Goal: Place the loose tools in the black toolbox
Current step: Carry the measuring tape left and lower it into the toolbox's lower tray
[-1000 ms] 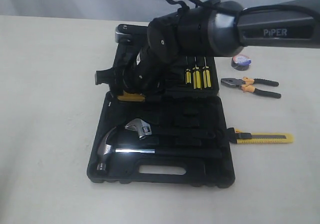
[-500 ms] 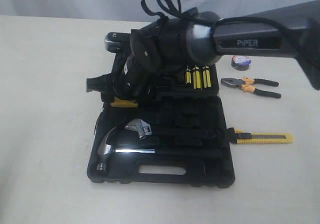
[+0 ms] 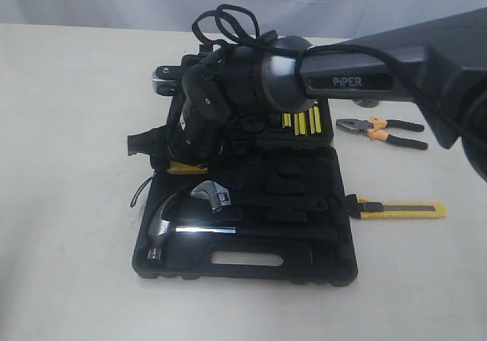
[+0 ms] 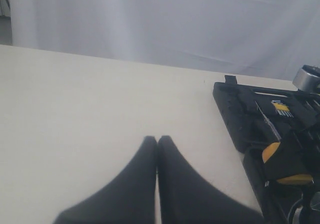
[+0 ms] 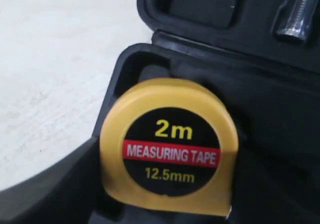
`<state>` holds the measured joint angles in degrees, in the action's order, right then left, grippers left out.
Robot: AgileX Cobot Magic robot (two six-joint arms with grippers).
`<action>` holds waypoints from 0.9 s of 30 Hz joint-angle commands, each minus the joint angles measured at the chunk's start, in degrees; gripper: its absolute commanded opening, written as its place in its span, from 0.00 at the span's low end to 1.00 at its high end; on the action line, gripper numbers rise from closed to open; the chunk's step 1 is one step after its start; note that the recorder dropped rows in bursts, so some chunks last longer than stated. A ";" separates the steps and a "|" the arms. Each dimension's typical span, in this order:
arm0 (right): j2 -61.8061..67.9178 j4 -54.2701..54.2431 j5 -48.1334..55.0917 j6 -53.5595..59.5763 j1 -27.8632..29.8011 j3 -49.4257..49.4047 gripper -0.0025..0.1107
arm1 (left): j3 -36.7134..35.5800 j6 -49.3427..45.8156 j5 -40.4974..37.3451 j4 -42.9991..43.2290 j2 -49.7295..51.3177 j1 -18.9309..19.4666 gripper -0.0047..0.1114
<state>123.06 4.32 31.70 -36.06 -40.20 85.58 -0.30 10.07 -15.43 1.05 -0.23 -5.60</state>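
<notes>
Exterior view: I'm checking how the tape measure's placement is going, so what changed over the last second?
The right claw, gripping the yellow tape measure, swung leftward in this view and lowered it toward the left side of the black toolbox. The pliers, utility knife, hammer and wrench stayed put.

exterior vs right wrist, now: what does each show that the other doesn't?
Exterior only: hammer, wrench, screwdrivers, pliers, knife, the right arm, and the whole open toolbox.
Right wrist only: the tape measure label, reading 2m, MEASURING TAPE, 12.5mm, and its place at a corner recess. I cannot tell whether it is seated.
Both: the tape measure (only a yellow sliver in the exterior), the toolbox, the table.
</notes>
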 commanded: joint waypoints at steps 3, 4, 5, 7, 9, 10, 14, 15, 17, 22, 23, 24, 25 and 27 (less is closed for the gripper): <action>-0.06 0.94 0.26 1.83 0.07 0.46 0.04 | 0.30 -0.02 -0.04 0.12 0.23 -0.33 0.04; -0.06 0.94 0.26 1.83 0.07 0.46 0.08 | 0.30 -0.02 -0.04 0.12 0.23 -0.33 0.04; -0.06 0.94 0.26 1.83 0.07 0.46 0.17 | 0.30 -0.02 -0.04 0.12 0.23 -0.33 0.04; -0.06 0.94 0.26 1.83 0.07 0.46 0.37 | 0.30 -0.02 -0.04 0.23 0.23 -0.33 0.04; -0.06 0.94 0.13 1.83 0.07 0.46 0.55 | 0.30 -0.02 -0.04 0.23 0.23 -0.33 0.04; -0.06 0.94 0.13 1.39 0.07 0.46 0.60 | 0.30 -0.02 -0.04 0.23 0.23 -0.33 0.04; -0.06 0.94 0.13 1.27 0.07 0.46 0.70 | 0.30 -0.02 -0.04 0.23 0.23 -0.33 0.04; -0.18 0.94 0.13 1.27 0.07 0.46 0.71 | 0.30 -0.02 -0.04 0.23 0.23 -0.33 0.04; -0.30 0.71 0.13 1.27 0.07 0.46 0.71 | 0.30 -0.02 -0.04 0.23 0.23 -0.33 0.04; -2.22 0.71 0.40 1.27 0.07 0.80 0.71 | 0.30 -0.02 -0.04 0.23 0.23 -0.33 0.04; -2.64 0.71 0.95 1.27 0.07 1.26 0.71 | 0.30 -0.02 -0.04 0.23 0.23 -0.33 0.04; -2.88 0.71 1.75 1.27 0.07 1.93 0.71 | 0.30 -0.02 -0.04 0.23 0.23 -0.33 0.04; -3.36 0.71 2.55 1.38 0.07 2.73 0.70 | 0.30 -0.02 -0.04 0.23 0.23 -0.33 0.04; -3.61 0.71 3.29 1.38 0.07 3.99 0.67 | 0.30 -0.02 -0.04 0.23 0.23 -0.33 0.04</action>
<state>120.72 4.30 33.56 -34.78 -40.45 87.81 -0.30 10.07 -15.43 1.05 -0.23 -5.60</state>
